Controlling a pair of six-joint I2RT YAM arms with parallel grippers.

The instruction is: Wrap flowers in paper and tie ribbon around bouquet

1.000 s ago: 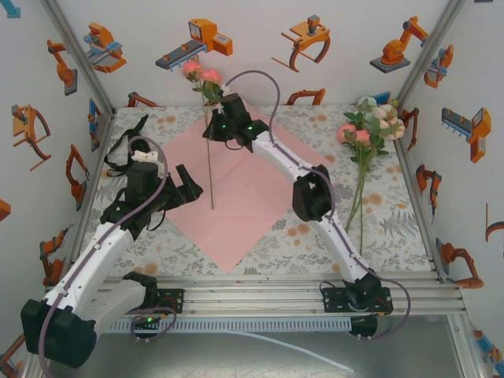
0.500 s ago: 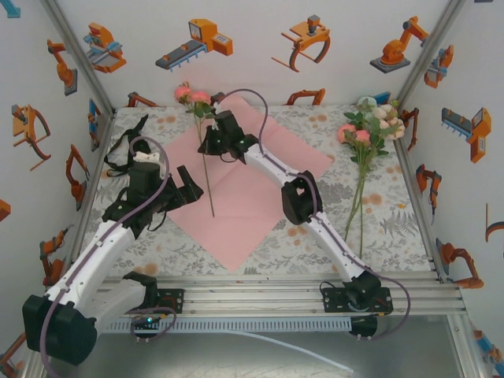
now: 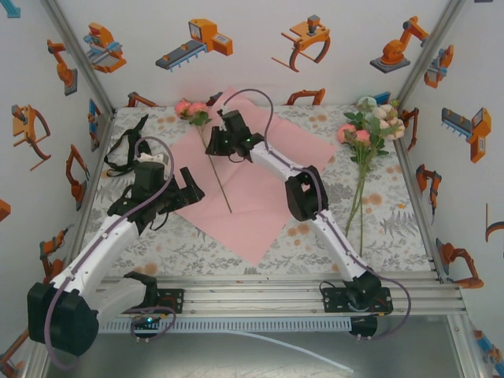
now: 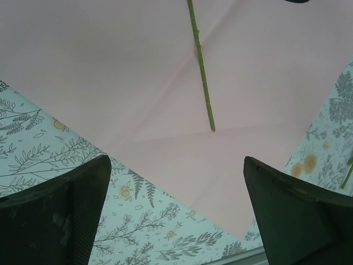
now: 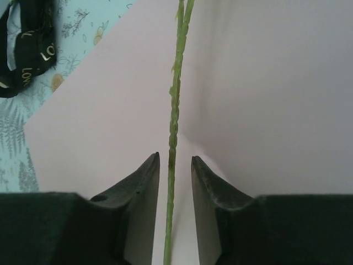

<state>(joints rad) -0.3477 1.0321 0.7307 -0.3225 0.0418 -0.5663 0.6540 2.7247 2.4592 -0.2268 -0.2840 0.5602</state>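
Observation:
The paper (image 3: 256,185) lies pale-pink face up as a diamond on the table. One pink flower (image 3: 191,110) lies on it, its blooms past the far left edge and its stalk (image 3: 220,177) running diagonally toward me. My right gripper (image 3: 224,142) hovers over the upper stalk with its jaws apart; the stalk (image 5: 174,110) passes between the fingers with a gap on each side. My left gripper (image 3: 189,186) is wide open over the paper's left corner (image 4: 110,72), with the stalk's tip (image 4: 203,83) ahead. More flowers (image 3: 368,130) lie at the far right. The black ribbon (image 3: 122,154) is heaped at the far left.
The table wears a leaf-patterned cloth (image 3: 370,228). Printed walls close in the left, back and right sides. A metal rail (image 3: 260,287) runs along the near edge. The ribbon (image 5: 26,49) lies just beyond the paper's left edge.
My right gripper has opened from shut, letting go of the stalk. The flower came down onto the paper, now lying diagonally. The left arm barely shifted.

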